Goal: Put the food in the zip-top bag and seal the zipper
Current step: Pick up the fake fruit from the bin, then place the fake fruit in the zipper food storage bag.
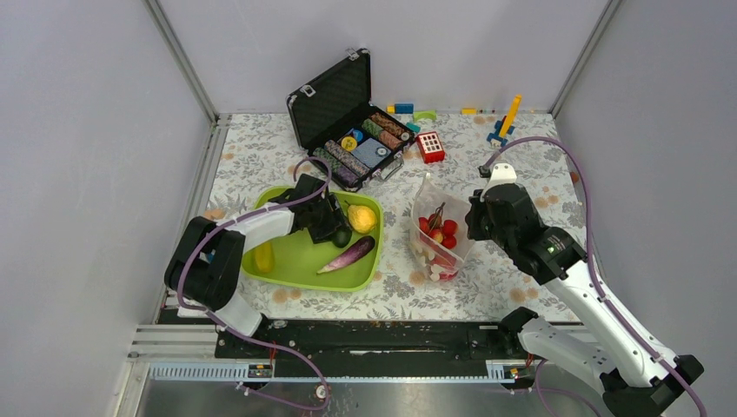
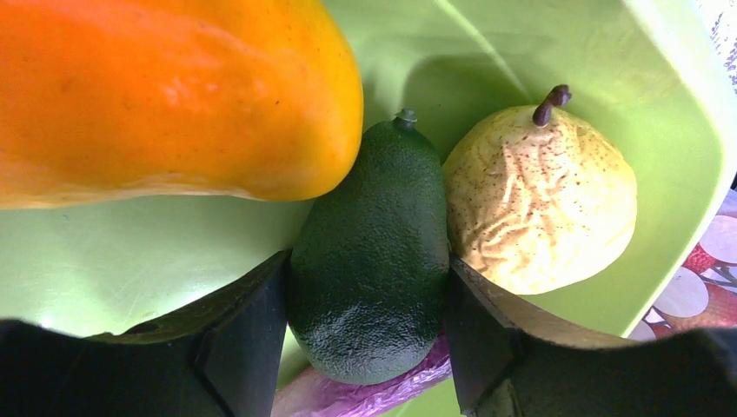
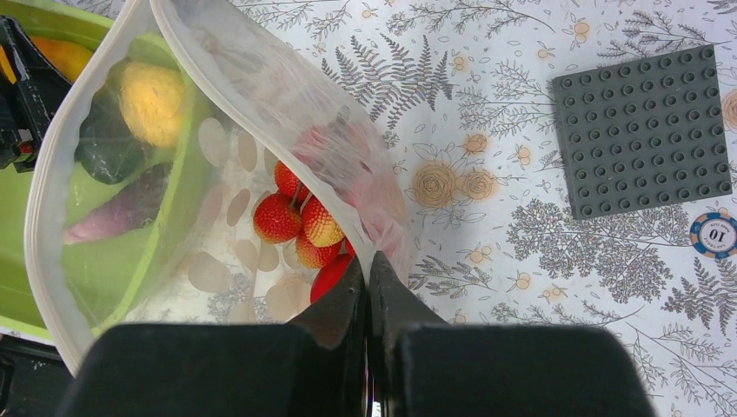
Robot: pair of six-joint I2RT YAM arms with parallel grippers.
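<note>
Top view: your left gripper (image 1: 333, 219) is down in the green tray (image 1: 295, 265), near the purple eggplant (image 1: 348, 254). The zip-top bag (image 1: 434, 230) sits just right of the tray, with the right gripper (image 1: 474, 221) at its edge.

Left wrist view: both fingers (image 2: 252, 321) bear against the flanks of the dark green avocado (image 2: 369, 252).

Right wrist view: the jaws are pinched closed on the bag's film. The red berry cluster (image 3: 295, 221) lies inside, and the zipper (image 3: 33, 217) rims the open mouth.

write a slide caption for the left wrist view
Left claw straddles a dark green avocado in the lime-green tray, orange fruit and yellow pear alongside.
</note>
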